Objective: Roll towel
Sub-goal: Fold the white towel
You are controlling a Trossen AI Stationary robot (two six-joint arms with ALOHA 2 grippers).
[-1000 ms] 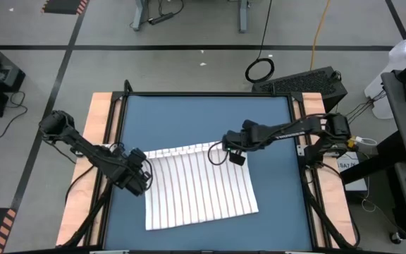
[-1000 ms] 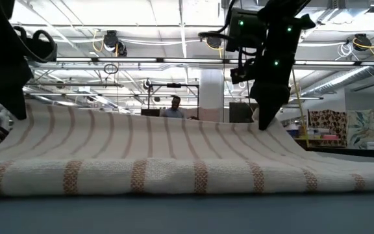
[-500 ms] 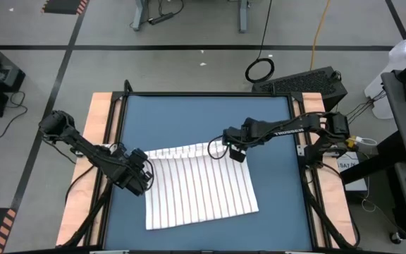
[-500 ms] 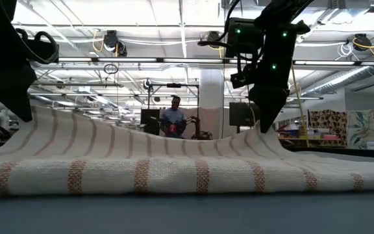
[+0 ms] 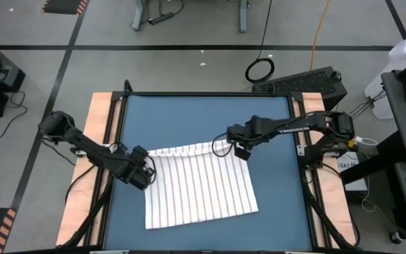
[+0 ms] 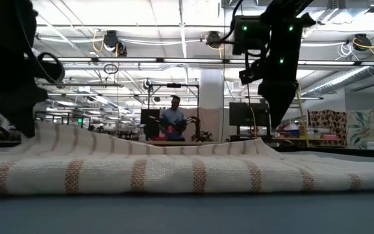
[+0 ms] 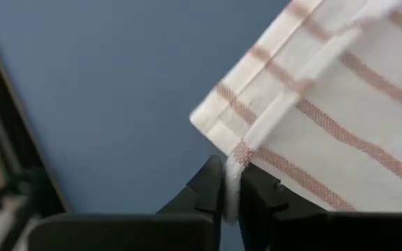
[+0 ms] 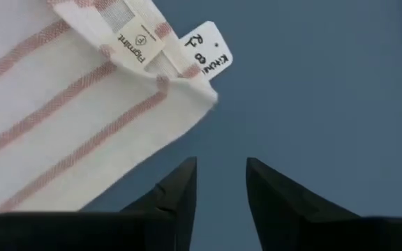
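The towel (image 5: 197, 185) is a thin, soft, striped cloth. It is light and has no stiffness, so I judge that it will sag between any two points where it is held and may slide on the smooth blue tabletop (image 5: 189, 120) when it is pushed. It is not fragile. The best places to take hold are the two far corners or the hem between them, both at the same time, so that the roll begins straight.

The towel lies spread on the tabletop, in the half nearer to the robot. Its far edge is folded over into a narrow first turn, and this fold makes a low ridge in the low view.

The left gripper (image 7: 230, 192) is at the far left corner of the towel. Its fingers are nearly closed, and the hem of this corner is pinched between them, so the left gripper holds the cloth.

The right gripper (image 8: 220, 183) is just beside the far right corner of the towel, where a small white label (image 8: 206, 54) hangs. Its fingers are parted and nothing is between them; only the blue surface shows in the gap. The corner lies free, a little ahead of the fingertips and to one side.
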